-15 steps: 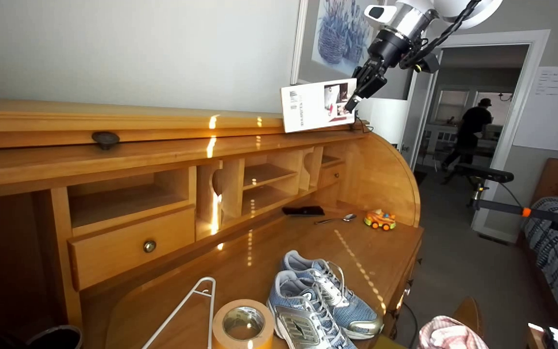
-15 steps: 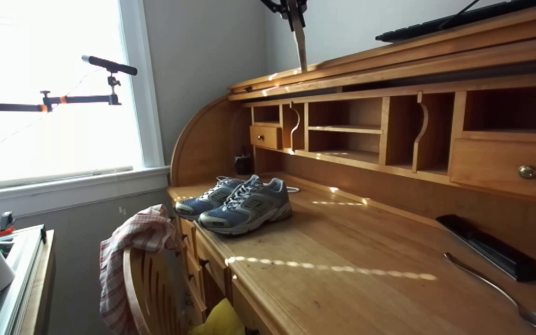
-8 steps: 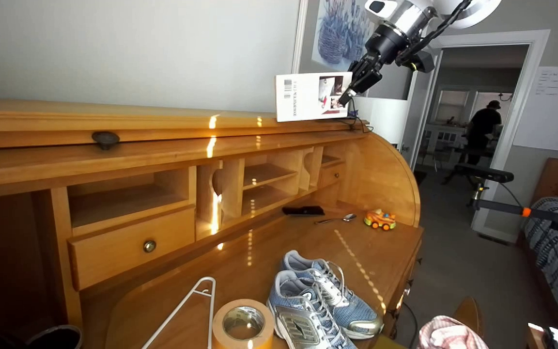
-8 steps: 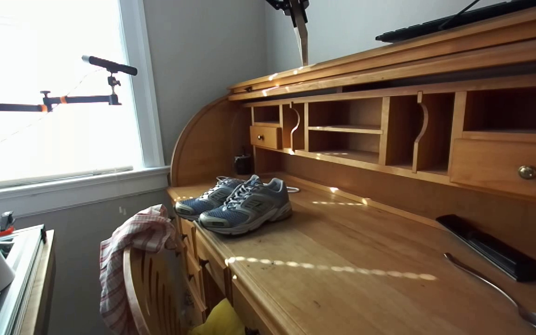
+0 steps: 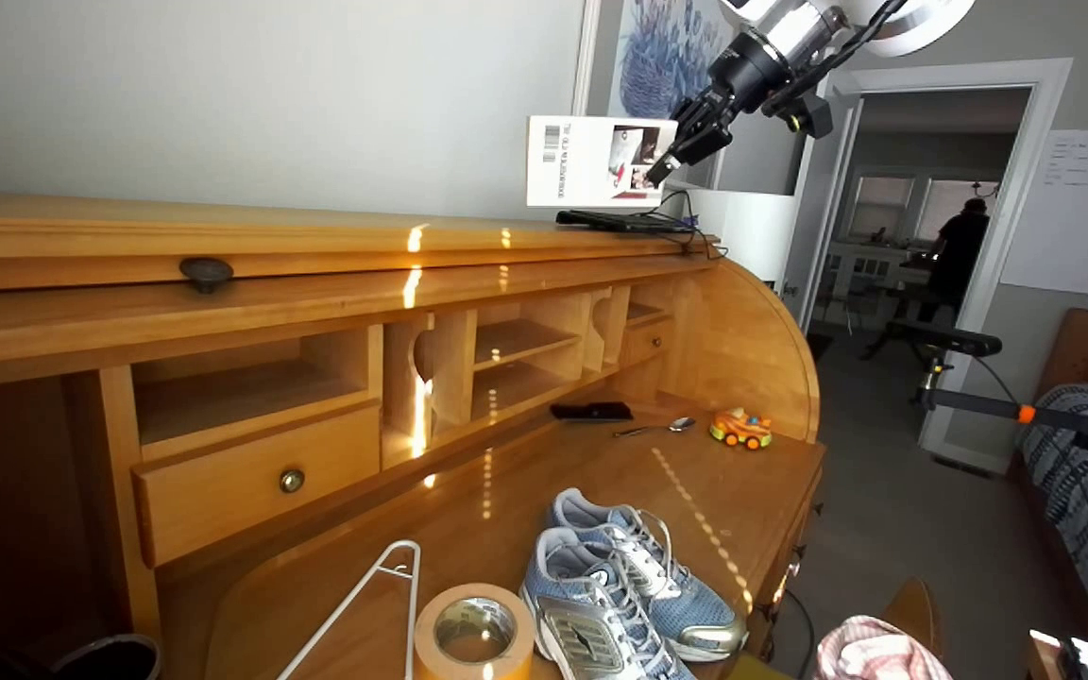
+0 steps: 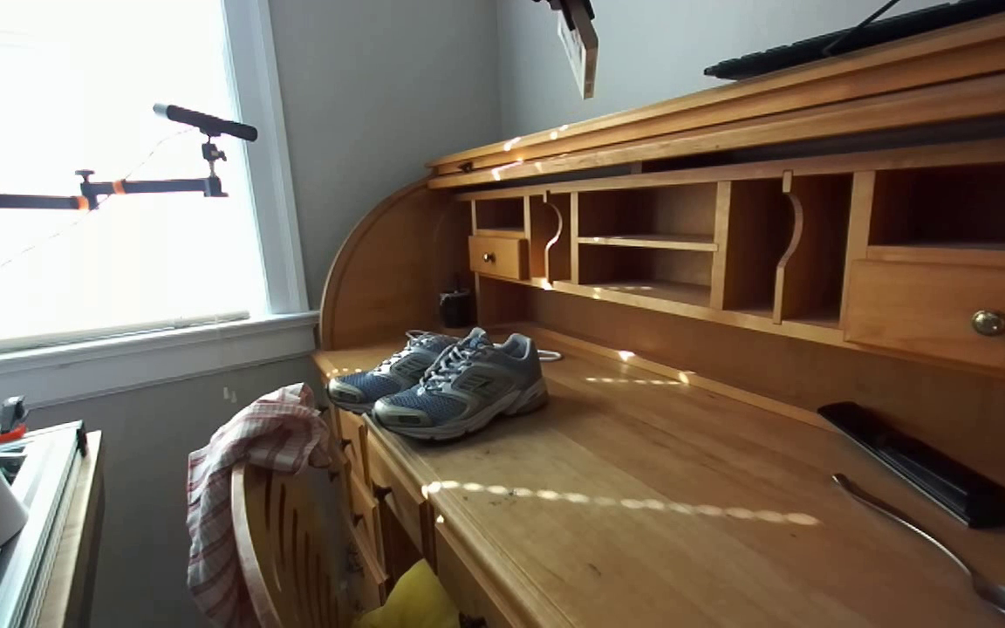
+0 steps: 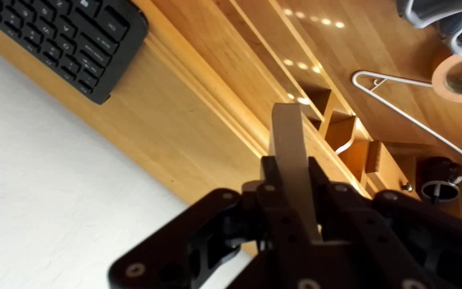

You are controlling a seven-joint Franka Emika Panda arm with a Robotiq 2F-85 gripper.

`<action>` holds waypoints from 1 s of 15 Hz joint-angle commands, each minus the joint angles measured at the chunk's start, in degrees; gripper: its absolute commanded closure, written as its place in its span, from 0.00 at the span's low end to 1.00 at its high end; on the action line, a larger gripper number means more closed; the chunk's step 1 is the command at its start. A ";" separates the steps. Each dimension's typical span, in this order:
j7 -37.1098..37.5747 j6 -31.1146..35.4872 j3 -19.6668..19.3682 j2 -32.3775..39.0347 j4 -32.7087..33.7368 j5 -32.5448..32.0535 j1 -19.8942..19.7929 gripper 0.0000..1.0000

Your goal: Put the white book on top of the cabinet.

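End effector pinches the white book by its right end as I watch, long axis running leftward, on edge above the cabinet, so lowering should follow.

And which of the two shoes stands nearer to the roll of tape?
The front shoe in an exterior view, right beside the tape roll; the rear shoe stands beyond it, farther from the tape.
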 commanded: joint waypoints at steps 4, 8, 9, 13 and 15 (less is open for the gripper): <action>-5.74 11.81 -0.40 4.82 0.35 2.14 1.03 0.95; -8.15 17.48 -0.15 9.36 1.09 2.24 0.97 0.95; -8.54 18.28 -0.03 10.45 1.45 2.16 0.94 0.95; -9.60 22.20 0.73 13.32 2.72 2.14 1.11 0.95; -9.44 23.05 1.11 14.55 3.41 1.63 1.18 0.95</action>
